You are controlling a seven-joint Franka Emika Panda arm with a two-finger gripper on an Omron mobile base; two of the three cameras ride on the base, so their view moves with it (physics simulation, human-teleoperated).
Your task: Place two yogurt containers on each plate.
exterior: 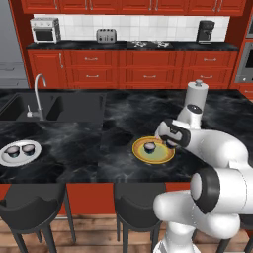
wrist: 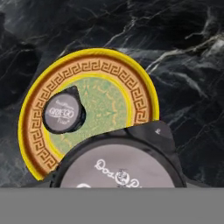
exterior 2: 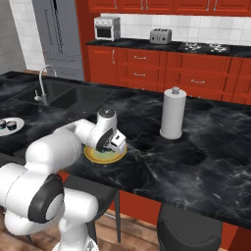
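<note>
The yellow plate point(exterior: 160, 156) point(exterior 2: 100, 157) point(wrist: 83, 70), green in the centre with an orange patterned rim, lies near the island's front edge. One yogurt container point(exterior: 149, 147) point(wrist: 64, 113) stands on its left half. My gripper point(exterior: 171, 144) point(exterior 2: 116, 144) hangs just over the plate's right rim, shut on a second yogurt container point(wrist: 120, 168), whose pale lid hides the fingertips in the hand view. At far left the white plate point(exterior: 6, 159) point(exterior 2: 17, 128) carries two more yogurt containers point(exterior: 13, 151) point(exterior: 28, 149) point(exterior 2: 12, 125).
A paper towel roll point(exterior: 197, 95) point(exterior 2: 173, 113) stands upright behind the yellow plate. The sink point(exterior: 44, 106) point(exterior 2: 73, 95) with its faucet point(exterior: 38, 89) lies at the back left. Dark stools point(exterior: 138, 202) line the island's front edge.
</note>
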